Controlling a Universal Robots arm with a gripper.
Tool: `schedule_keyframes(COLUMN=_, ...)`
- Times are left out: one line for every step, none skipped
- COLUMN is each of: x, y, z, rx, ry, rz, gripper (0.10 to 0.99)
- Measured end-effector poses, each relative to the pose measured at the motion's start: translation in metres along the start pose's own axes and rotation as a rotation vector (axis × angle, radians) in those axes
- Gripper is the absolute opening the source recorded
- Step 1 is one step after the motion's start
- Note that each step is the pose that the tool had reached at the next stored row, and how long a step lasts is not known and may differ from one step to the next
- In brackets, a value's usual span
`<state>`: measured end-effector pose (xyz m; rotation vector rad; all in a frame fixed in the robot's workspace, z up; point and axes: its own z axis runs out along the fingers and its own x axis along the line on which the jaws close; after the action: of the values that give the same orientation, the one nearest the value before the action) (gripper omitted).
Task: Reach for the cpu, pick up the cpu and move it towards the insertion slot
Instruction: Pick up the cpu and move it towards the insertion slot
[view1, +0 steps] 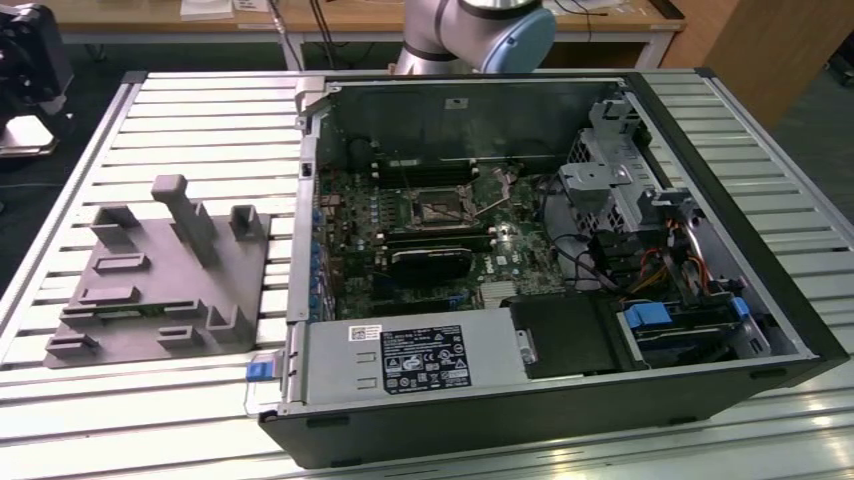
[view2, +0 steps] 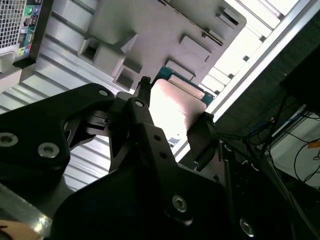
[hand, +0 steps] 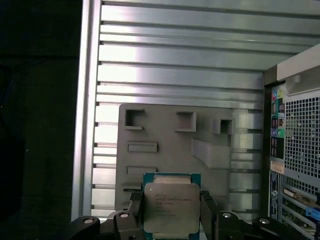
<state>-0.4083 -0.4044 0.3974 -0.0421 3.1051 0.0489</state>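
My gripper is shut on the cpu, a flat square chip with a silvery top and a green rim. One black finger presses on each of two opposite edges. In the second wrist view the cpu shows pale between the same fingers. The chip hangs well above the grey fixture block, apart from it. In the exterior view the insertion slot, a shiny square frame with a dark centre, lies on the board inside the open computer case.
The fixture block with upright posts sits on the slatted metal table at the exterior view's left of the case. The arm's base stands behind the case. The case's rear panel is near the fixture. A dark drop lies past the table edge.
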Motion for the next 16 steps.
schedule_keyframes(x=-0.0034, y=-0.0001, z=0.0002, rx=0.000, ry=0.0002, rz=0.000, gripper=0.541)
schedule_keyframes(x=-0.0070, y=-0.0002, z=0.0003, rx=0.000, ry=0.0005, rz=0.000, gripper=0.541)
schedule_keyframes(x=-0.0110, y=-0.0003, z=0.0005, rx=0.000, ry=0.0008, rz=0.000, gripper=0.541)
schedule_keyframes(x=-0.0148, y=-0.0004, z=0.0005, rx=0.000, ry=0.0013, rz=0.000, gripper=0.541)
schedule_keyframes(x=-0.0186, y=-0.0005, z=0.0007, rx=0.000, ry=0.0016, rz=0.000, gripper=0.541)
schedule_keyframes(x=-0.0226, y=-0.0006, z=0.0008, rx=0.000, ry=0.0019, rz=0.000, gripper=0.541)
schedule_keyframes(x=-0.0265, y=-0.0007, z=0.0010, rx=0.000, ry=0.0022, rz=0.000, gripper=0.541)
schedule_keyframes(x=-0.0305, y=-0.0009, z=0.0011, rx=0.000, ry=0.0026, rz=0.000, gripper=0.541)
schedule_keyframes(x=-0.0347, y=-0.0010, z=0.0012, rx=0.000, ry=0.0031, rz=0.000, gripper=0.541)
schedule_keyframes(x=-0.0393, y=-0.0011, z=0.0014, rx=0.000, ry=0.0035, rz=0.000, gripper=0.541)
schedule_keyframes(x=-0.0436, y=-0.0012, z=0.0016, rx=0.000, ry=0.0039, rz=0.000, gripper=0.541)
schedule_keyframes(x=-0.0480, y=-0.0013, z=0.0017, rx=0.000, ry=0.0043, rz=0.000, gripper=0.541)
schedule_keyframes(x=-0.0523, y=-0.0014, z=0.0019, rx=0.000, ry=0.0048, rz=0.000, gripper=0.541)
schedule_keyframes(x=-0.0568, y=-0.0016, z=0.0020, rx=0.000, ry=0.0053, rz=0.000, gripper=0.541)
schedule_keyframes(x=-0.0613, y=-0.0017, z=0.0022, rx=0.000, ry=0.0058, rz=0.000, gripper=0.541)
schedule_keyframes(x=-0.0658, y=-0.0018, z=0.0023, rx=0.000, ry=0.0062, rz=0.000, gripper=0.541)
